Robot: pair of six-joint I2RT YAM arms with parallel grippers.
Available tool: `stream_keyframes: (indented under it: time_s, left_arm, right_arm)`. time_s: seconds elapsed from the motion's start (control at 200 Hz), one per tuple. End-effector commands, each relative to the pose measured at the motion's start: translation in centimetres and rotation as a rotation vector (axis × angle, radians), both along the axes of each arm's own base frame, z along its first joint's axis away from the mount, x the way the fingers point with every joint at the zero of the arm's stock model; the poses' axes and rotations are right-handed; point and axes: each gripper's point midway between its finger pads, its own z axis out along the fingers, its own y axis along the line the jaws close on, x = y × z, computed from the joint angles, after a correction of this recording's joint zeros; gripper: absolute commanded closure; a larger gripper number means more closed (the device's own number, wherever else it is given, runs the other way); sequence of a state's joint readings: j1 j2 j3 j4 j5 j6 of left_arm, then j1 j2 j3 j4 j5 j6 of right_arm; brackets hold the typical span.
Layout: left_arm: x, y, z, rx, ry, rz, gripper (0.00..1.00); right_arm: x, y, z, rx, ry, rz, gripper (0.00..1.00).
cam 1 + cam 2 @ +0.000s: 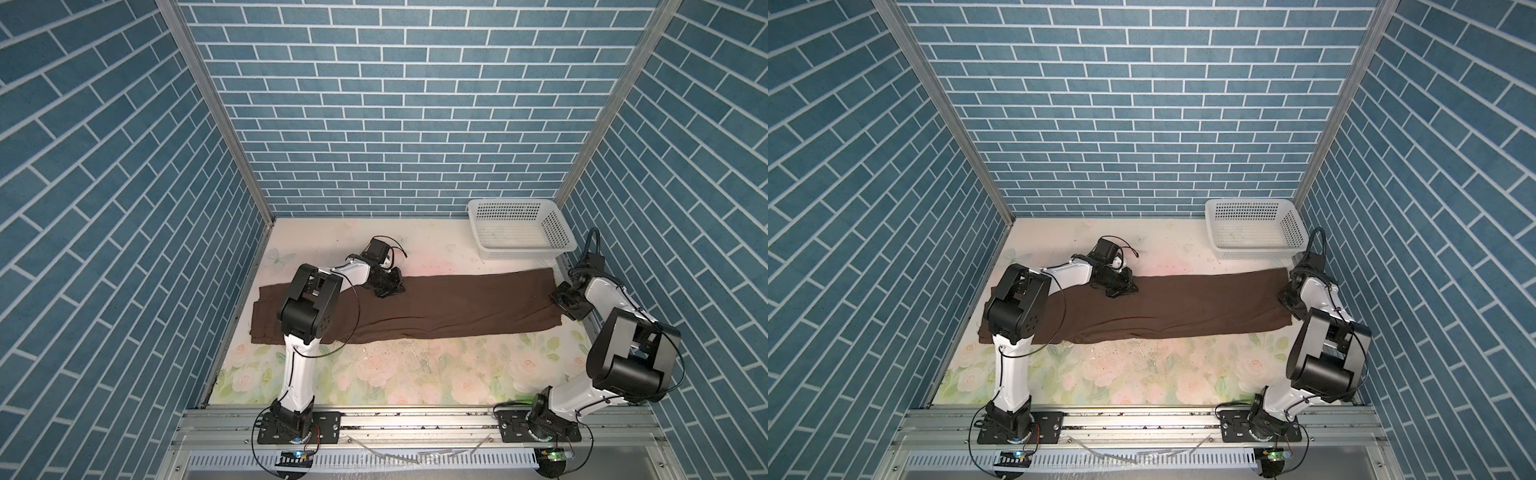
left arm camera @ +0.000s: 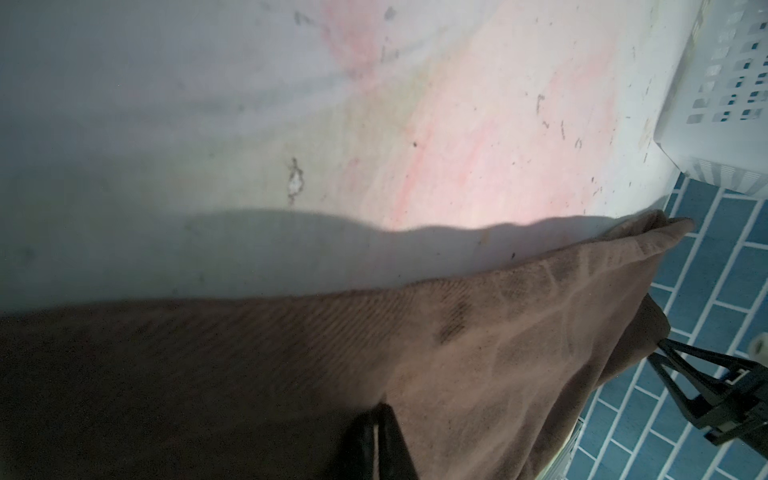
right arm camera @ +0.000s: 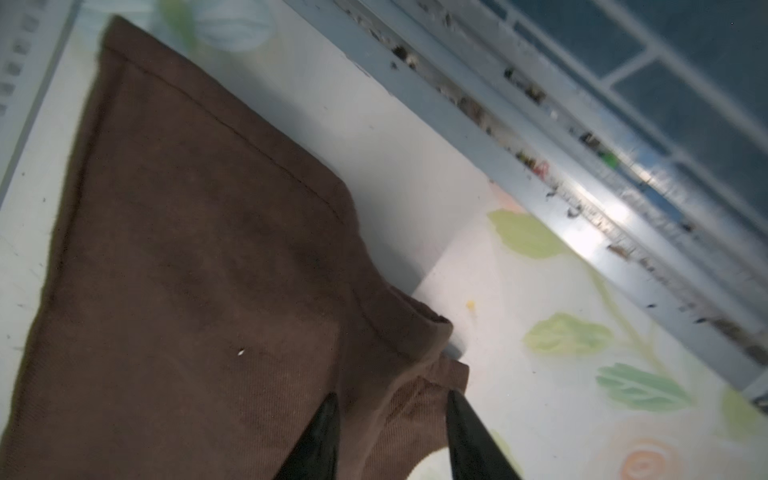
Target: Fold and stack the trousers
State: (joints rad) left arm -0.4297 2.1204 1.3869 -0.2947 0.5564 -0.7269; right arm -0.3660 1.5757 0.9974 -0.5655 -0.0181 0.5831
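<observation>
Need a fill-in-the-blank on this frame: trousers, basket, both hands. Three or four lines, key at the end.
1. The white perforated plastic basket in the far right corner is ___.
2. The left hand, lying on the dark brown soft-fabric trousers, has its jaws ___ (open/shut).
3. The right hand, at the trousers' right end, has its jaws ___ (open/shut).
4. The trousers lie wholly ___ the basket.

Missing words: empty; shut; open; outside.
</observation>
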Motion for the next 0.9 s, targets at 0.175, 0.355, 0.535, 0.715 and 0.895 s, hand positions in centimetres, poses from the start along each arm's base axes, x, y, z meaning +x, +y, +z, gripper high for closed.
stream_keyframes:
  time_s: [0.175,0.355,0.535,0.715,0.895]
  left_arm:
    - [-4.8,3.2,-7.9,0.198,0.202,0.012,0.91]
    - [-4.7,3.2,-7.9,0.196,0.2,0.013,0.91]
    - [-4.7,3.2,-7.8,0.196,0.201,0.012,0.91]
    - [-4.6,3.1,-7.8,0.195,0.202,0.015,0.91]
    - [-4.8,3.2,-8.0,0.199,0.208,0.014,0.91]
  right_arm:
    - [0.9,2.6,-2.0,0.26,-0.088,-0.132,0.49]
    - [-0.8,2.4,-3.4,0.252,-0.013,-0.172,0.48]
    - [-3.4,0.8,-2.9,0.17,0.071,-0.223,0.48]
    - [-6.1,-1.1,-2.0,0.039,0.175,-0.256,0.42]
    - [-4.7,-1.2,-3.0,0.059,0.128,-0.258,0.42]
